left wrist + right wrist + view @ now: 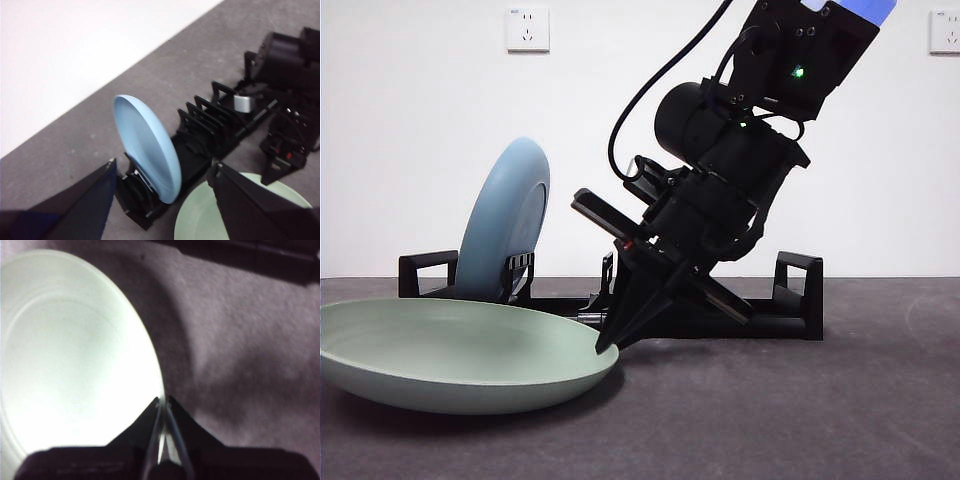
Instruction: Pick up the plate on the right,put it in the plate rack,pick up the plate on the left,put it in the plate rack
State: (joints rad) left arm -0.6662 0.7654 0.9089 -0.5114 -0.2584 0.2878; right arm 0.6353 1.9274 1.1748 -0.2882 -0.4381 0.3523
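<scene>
My right fingers [608, 345] pinch the thin rim of the pale green plate [450, 355], lying at the table's near edge before the long black plastic plate rack [795, 300]. So slim a grip may slip. My left fingers [162, 200] wait, spread wide.

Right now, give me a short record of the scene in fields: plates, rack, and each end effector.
blue plate: standing upright in the plate rack, near one end
green plate: flat on the table, in front of the rack
right end effector: shut on the green plate's rim
left end effector: open, above the blue plate, holding nothing
</scene>
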